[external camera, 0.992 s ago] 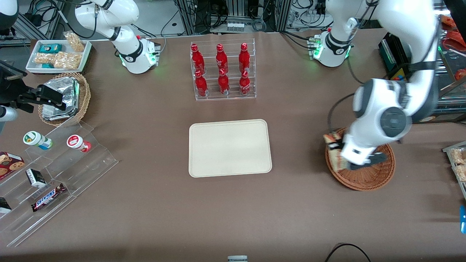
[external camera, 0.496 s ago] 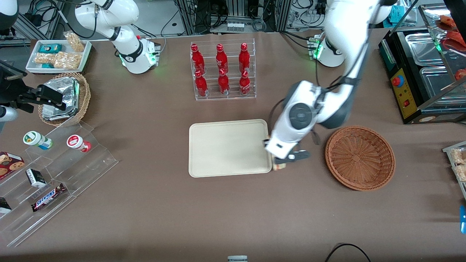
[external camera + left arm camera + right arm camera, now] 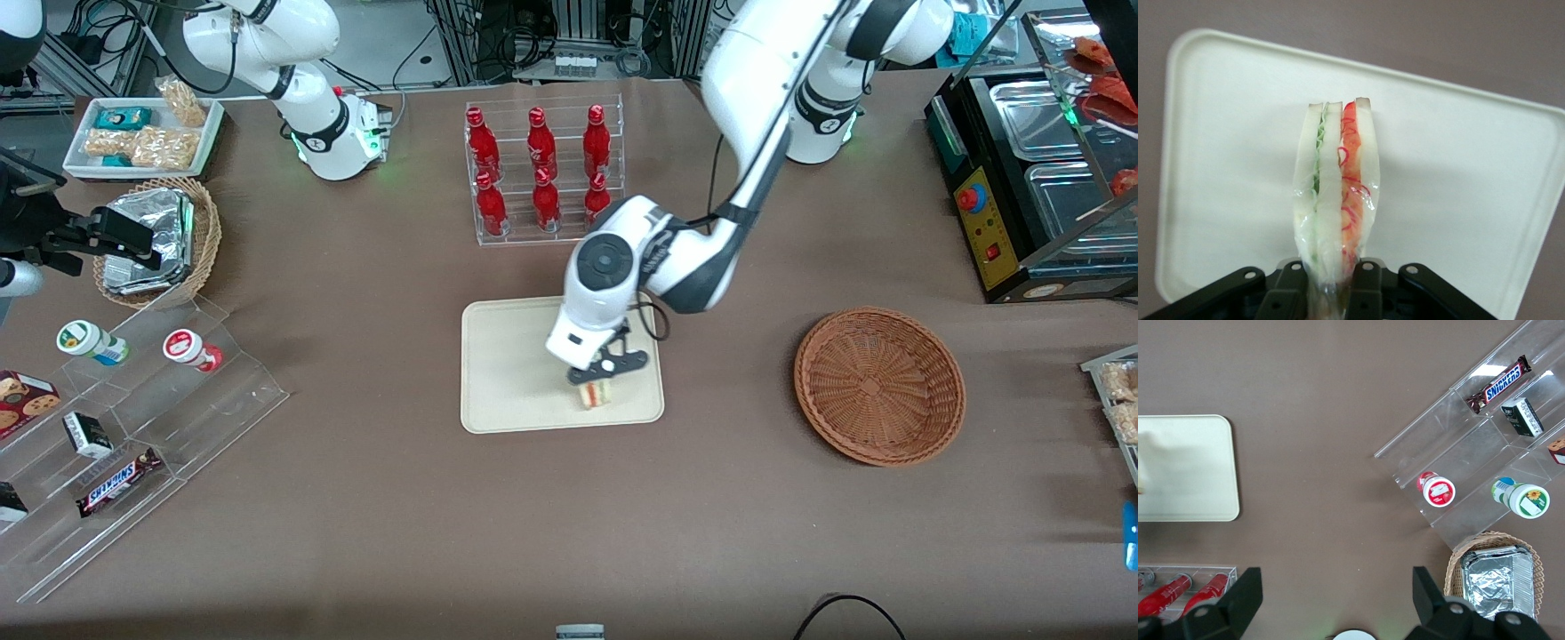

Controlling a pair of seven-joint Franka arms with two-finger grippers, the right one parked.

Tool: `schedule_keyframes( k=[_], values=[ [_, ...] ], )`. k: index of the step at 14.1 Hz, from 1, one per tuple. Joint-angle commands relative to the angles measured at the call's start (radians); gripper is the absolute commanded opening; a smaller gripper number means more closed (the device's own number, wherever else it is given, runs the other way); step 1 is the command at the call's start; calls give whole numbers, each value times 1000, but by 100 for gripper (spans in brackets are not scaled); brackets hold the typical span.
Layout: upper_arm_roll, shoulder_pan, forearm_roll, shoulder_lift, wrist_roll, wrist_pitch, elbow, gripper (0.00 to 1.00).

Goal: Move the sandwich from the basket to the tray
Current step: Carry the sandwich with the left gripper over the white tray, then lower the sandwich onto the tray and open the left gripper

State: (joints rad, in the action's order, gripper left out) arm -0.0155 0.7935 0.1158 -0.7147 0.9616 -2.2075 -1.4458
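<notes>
The gripper (image 3: 594,384) holds the sandwich (image 3: 1337,200) tight between its fingers.
It hangs over the cream tray (image 3: 507,356); the brown wicker basket (image 3: 878,385) sits well apart.

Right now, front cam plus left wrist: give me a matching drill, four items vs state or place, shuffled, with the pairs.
Items:
1. sandwich
2. reddish-brown basket
3. cream tray
4. tool

States or places:
A. nothing in it, toward the working arm's end of the table
B. pinched upright, bread slices on edge
C. shut on the wrapped wedge, over the tray
D. flat on the table, nearer the front camera than the bottle rack

Pairs: 1-B, 2-A, 3-D, 4-C
</notes>
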Motion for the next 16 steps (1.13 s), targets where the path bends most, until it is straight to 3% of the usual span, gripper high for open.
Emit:
schedule_keyframes(
  k=[1, 5, 6, 7, 8, 9, 13, 16],
  values=[
    [-20, 59, 2, -55, 37, -52, 39, 0],
    [-20, 93, -5, -66, 23, -67, 32, 1],
    [-20, 93, -13, -69, 23, -69, 30, 6],
    [-20, 93, -25, -72, 31, -75, 28, 32],
    [-20, 93, -30, -74, 17, -75, 28, 95],
    [-20, 93, -30, -74, 20, -75, 28, 100],
    [-24, 85, -30, -28, 26, -52, 28, 100],
    [-62, 84, -38, 76, 5, 87, 13, 100]
  ],
)
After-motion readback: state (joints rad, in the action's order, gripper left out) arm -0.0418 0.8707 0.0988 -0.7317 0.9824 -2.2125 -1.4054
